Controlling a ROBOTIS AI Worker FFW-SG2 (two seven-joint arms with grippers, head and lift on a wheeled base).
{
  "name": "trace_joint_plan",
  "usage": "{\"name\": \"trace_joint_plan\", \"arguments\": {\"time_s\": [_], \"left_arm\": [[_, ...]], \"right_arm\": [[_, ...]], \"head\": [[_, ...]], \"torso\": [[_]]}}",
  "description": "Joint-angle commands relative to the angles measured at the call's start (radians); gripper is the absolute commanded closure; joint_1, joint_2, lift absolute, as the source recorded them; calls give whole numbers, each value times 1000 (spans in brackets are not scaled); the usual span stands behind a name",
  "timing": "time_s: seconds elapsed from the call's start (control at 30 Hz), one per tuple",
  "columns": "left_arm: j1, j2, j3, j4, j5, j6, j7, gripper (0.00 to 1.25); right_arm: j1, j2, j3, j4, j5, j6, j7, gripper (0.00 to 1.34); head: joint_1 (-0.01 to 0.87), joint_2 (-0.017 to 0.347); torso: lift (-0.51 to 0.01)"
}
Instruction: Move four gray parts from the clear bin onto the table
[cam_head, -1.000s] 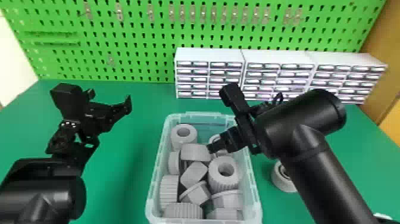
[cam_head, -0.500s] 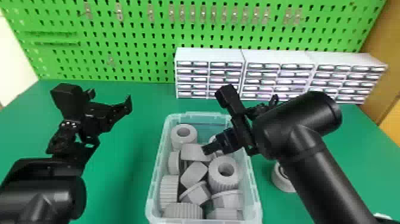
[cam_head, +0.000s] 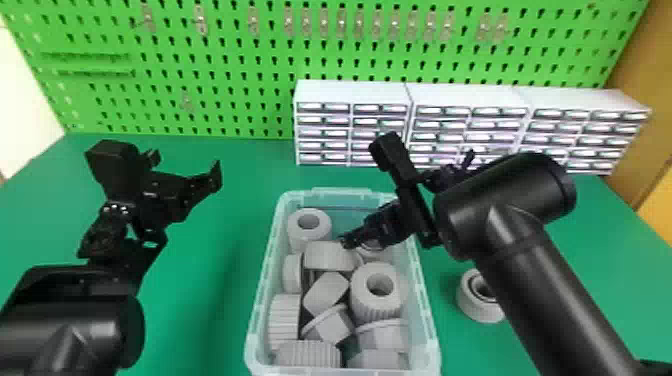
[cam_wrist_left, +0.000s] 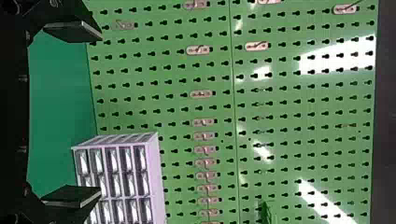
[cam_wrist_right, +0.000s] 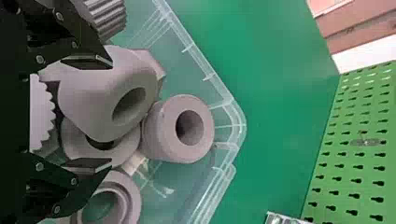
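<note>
Right tool (cam_wrist_right: 111, 113) shifted leftward over clear bin (cam_head: 342, 192), fingers apart. Gray bored part (cam_wrist_right: 95, 95) inside bin, ahead of finger gap, bored end toward bin's far wall. Right arm (cam_head: 540, 280) nearer.

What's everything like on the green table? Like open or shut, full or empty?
Left gripper: open, empty.
Right gripper: open, over the bin.
Clear bin: upright, no lid on, holding lots of parts.
Gray parts in the bin: heaped, some tipped.
Gray part on the table: out of the bin, hole up.
White drawers: look shut.
</note>
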Motion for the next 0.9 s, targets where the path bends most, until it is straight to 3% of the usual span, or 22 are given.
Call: {"name": "trace_joint_plan", "arguments": {"time_s": [0.0,0.4,0.87], "left_arm": [[0,0,1,0,-1,2,-2,125],[-1,0,-2,0,-4,5,-3,125],[-4,0,-5,0,-7,6,-3,125]], "right_arm": [[-25,-2,-14,73,4,-78,43,515],[-80,-3,11,234,-59,-216,160,510],[-122,-8,41,375,-117,-326,212,510]], "head": [[678,34],[678,34],[678,34]], "torso": [[-50],[-50],[-50]]}}
